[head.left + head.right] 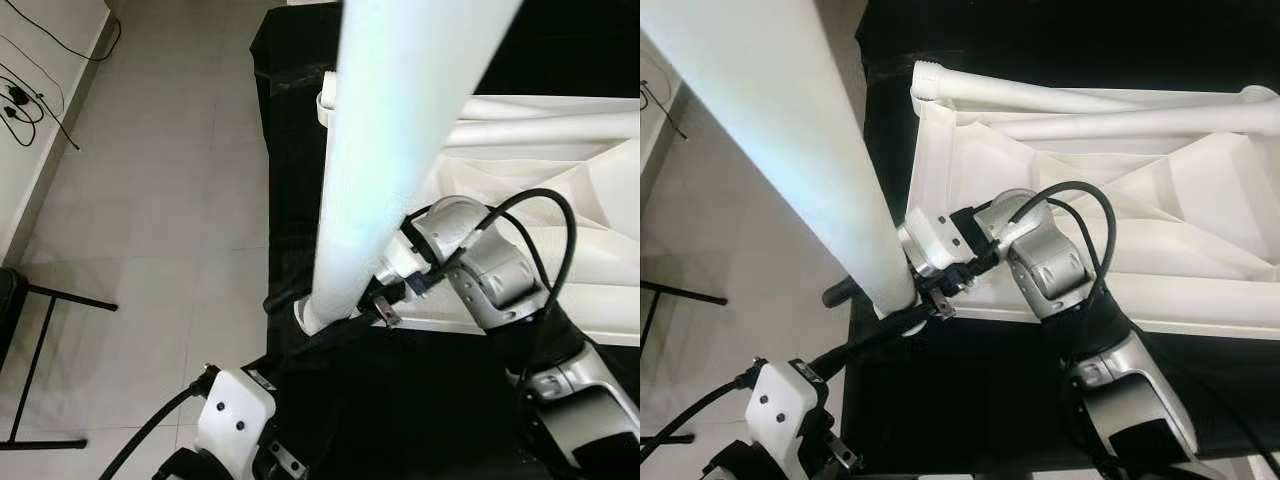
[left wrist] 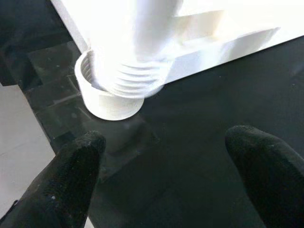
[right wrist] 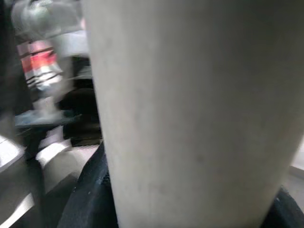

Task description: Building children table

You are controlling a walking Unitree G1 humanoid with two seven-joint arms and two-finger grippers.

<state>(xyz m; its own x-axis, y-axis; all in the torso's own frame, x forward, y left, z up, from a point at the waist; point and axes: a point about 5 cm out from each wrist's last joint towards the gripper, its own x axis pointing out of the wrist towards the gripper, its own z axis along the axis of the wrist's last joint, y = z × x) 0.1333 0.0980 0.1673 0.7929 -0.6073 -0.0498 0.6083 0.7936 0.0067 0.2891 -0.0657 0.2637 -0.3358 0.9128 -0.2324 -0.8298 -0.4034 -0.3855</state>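
A long white table leg [image 1: 390, 130] stands nearly upright, tilted toward the camera. Its threaded lower end [image 2: 137, 80] is held just over the round corner socket [image 2: 107, 107] of the white table top [image 1: 1120, 200], which lies upside down on a black cloth. My right gripper [image 1: 925, 285] is shut on the leg just above the socket; in the right wrist view the leg [image 3: 190, 114] runs between its black fingers. My left gripper [image 2: 168, 152] is open low beside the socket, a short way from the leg's base, with nothing between its fingertips [image 2: 80, 152].
Two more white legs [image 1: 1090, 95] lie across the far part of the table top. The black cloth [image 1: 290, 120] ends at a pale tiled floor [image 1: 160, 200] on the left. There, cables [image 1: 25, 100] lie by the wall and a black metal stand [image 1: 40, 350] is near.
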